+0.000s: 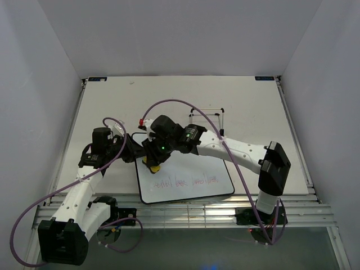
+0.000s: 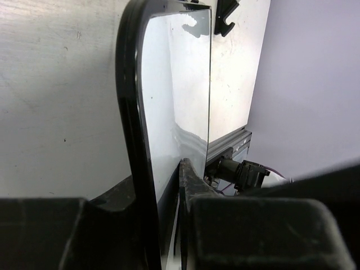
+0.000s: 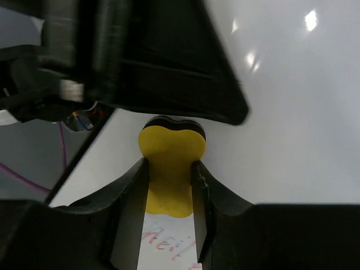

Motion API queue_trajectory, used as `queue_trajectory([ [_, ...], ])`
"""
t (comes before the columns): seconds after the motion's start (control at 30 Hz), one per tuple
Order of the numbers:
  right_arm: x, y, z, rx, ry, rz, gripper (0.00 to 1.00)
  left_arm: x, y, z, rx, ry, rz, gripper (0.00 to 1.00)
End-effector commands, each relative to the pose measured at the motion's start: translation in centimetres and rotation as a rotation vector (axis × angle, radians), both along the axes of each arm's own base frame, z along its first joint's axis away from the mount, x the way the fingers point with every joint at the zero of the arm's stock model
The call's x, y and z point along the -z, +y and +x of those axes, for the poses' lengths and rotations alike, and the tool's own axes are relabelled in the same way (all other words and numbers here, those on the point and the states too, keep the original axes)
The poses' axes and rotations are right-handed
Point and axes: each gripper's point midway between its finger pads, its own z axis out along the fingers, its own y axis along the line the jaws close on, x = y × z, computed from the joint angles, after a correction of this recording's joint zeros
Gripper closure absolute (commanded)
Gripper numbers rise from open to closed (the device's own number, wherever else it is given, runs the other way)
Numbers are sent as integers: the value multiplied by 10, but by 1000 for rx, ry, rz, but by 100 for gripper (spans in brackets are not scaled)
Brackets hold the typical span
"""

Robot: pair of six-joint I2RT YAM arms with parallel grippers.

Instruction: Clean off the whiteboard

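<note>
The whiteboard [image 1: 194, 163] is tilted up from the table, glossy white with a thin black frame. One row of faint red handwriting [image 1: 185, 181] runs along its near part. My right gripper [image 1: 152, 162] is shut on a yellow eraser [image 1: 153, 167] and presses it on the board's left part. In the right wrist view the eraser [image 3: 171, 154] sits between the fingers, with red writing [image 3: 163, 244] just below it. My left gripper [image 1: 134, 151] is shut on the board's left edge. The left wrist view shows the frame [image 2: 126, 112] clamped between the fingers [image 2: 188, 174].
A thin wire easel stand [image 1: 208, 117] stands just behind the board. The table [image 1: 112, 95] has metal rails along its near edge [image 1: 185, 216]. White walls enclose three sides. The left arm's dark body [image 3: 152, 62] hangs close above the eraser.
</note>
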Motion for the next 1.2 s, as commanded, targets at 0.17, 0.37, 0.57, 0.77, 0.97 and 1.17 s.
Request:
queue_trajectory([
  [0.17,-1,24,-58,-138,34,-16,75,15,45,41,-93,-238,341,100],
  [0.37,20,-6,-16,-1,-23,-102,75,13,46,41,-98,-246,343,100],
  [0.57,58,-89,60,353,-108,-314,75,12,45,41,-94,-248,338,100],
  [0.77,32,-46,35,213,-59,-210,75,13,44,41,-90,-245,335,100],
  [0.97,-2,16,-33,-54,44,5,75,13,46,41,-98,-246,343,100],
  [1.17,-9,4,-59,-122,34,89,75,13,47,42,-104,-245,347,100],
])
